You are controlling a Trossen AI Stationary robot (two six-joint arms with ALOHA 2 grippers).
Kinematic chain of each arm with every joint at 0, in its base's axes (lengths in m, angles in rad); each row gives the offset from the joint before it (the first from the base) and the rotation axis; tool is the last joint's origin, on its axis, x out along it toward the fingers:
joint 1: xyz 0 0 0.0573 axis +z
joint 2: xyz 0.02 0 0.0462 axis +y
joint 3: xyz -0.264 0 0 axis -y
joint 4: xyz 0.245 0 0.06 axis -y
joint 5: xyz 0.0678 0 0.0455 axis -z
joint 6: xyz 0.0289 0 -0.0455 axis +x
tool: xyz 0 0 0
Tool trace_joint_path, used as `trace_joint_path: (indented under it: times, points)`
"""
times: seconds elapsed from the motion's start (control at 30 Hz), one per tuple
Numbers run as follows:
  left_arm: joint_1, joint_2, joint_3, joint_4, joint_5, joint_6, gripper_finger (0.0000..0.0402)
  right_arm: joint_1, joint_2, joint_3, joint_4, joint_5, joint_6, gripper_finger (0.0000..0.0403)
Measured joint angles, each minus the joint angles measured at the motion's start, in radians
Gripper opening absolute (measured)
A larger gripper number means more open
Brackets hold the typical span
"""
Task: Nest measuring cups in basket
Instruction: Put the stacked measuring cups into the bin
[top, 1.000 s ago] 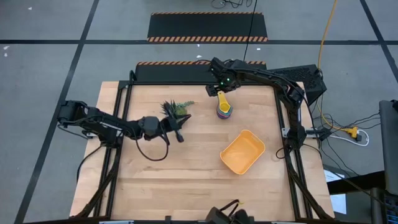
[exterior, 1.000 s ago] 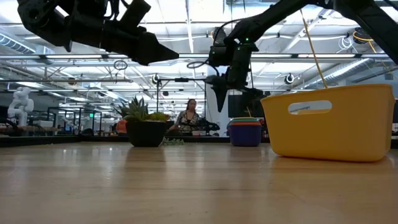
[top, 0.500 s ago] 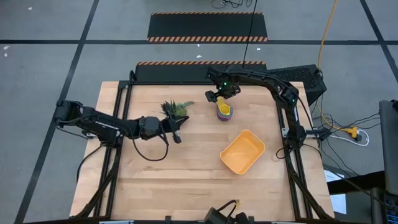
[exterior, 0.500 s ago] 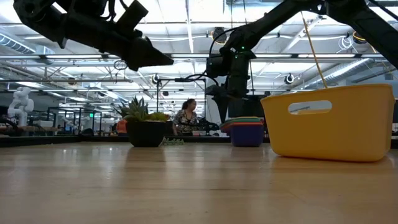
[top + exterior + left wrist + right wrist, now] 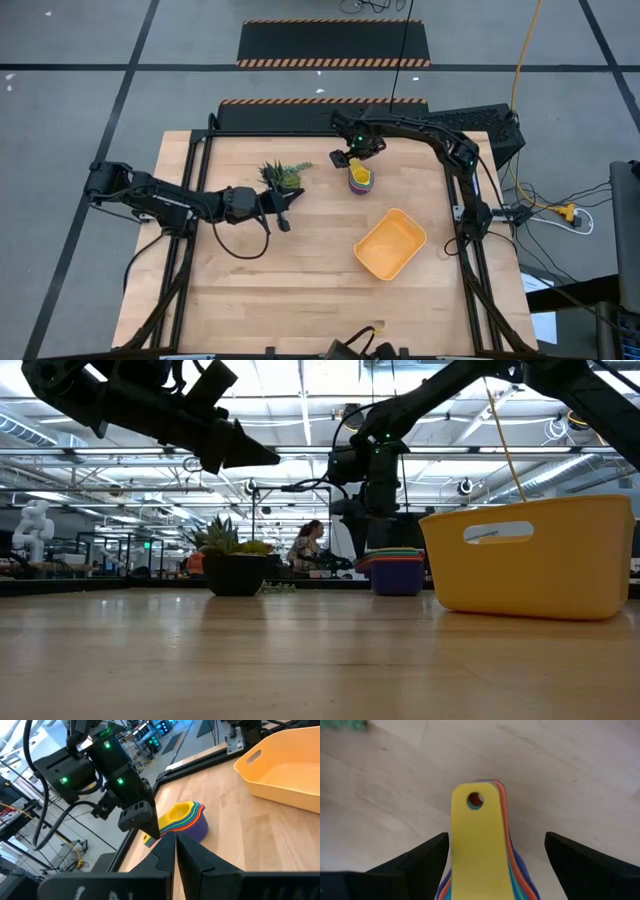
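Note:
The measuring cups (image 5: 360, 178) stand nested in one stack on the table near its far edge, yellow on top, their flat handles (image 5: 476, 835) fanned together. My right gripper (image 5: 352, 158) hangs over those handles, pointing down and open, with one finger on either side of them and a gap to each. The basket (image 5: 366, 252) sits on the table nearer the front right. My left gripper (image 5: 284, 222) hovers shut above the table beside a potted plant, with nothing in it.
A small spiky potted plant (image 5: 283, 176) stands left of the cups, between the two arms. Bare wood lies across the table's near half and left of the basket (image 5: 530, 560). A person sits in the room far behind the table.
My right gripper has come down and a little toward the table's near edge, from above the far edge to just over the cups' handles, staying open. The cups and basket have kept their places.

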Motion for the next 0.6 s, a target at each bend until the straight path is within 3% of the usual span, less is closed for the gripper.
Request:
trace_joint_path:
  times: [0.6]
  points:
    - [0.0,0.0,0.0,-0.029,0.0,-0.015,0.0021,0.006,0.015,0.0,0.0,0.006,-0.015,0.0322]
